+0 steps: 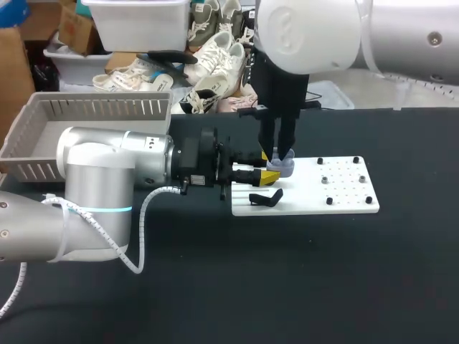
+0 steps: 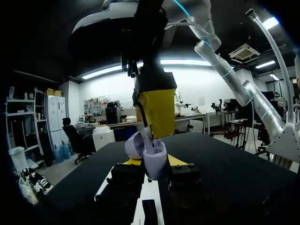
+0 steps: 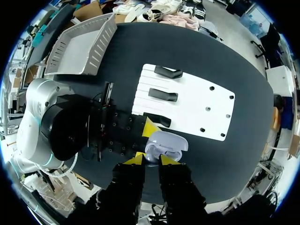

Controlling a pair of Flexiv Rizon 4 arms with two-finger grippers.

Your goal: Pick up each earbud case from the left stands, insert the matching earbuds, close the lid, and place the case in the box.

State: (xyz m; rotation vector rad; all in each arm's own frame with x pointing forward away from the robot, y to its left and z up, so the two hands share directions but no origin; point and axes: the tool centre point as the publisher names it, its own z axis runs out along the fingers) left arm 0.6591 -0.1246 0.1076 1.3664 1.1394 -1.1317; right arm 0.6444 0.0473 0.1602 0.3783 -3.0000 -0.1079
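A lavender earbud case (image 2: 154,164) with its lid (image 2: 134,145) open is held upright between the yellow tips of my left gripper (image 2: 153,165), which is shut on it over the white board's left edge. My right gripper (image 1: 281,153) points straight down onto the case (image 1: 283,168). Its yellow fingers (image 2: 158,115) pinch a lavender earbud (image 2: 149,140) whose lower end sits in the case's body. From the right wrist, the open case (image 3: 166,143) lies just ahead of the right gripper (image 3: 151,159), with a left fingertip (image 3: 150,126) beside it.
The white board (image 1: 337,190) carries black stands (image 3: 163,95) on its left part and small black pegs on its right. A grey slatted box (image 1: 86,122) sits at the table's far left, behind my left arm (image 1: 115,161).
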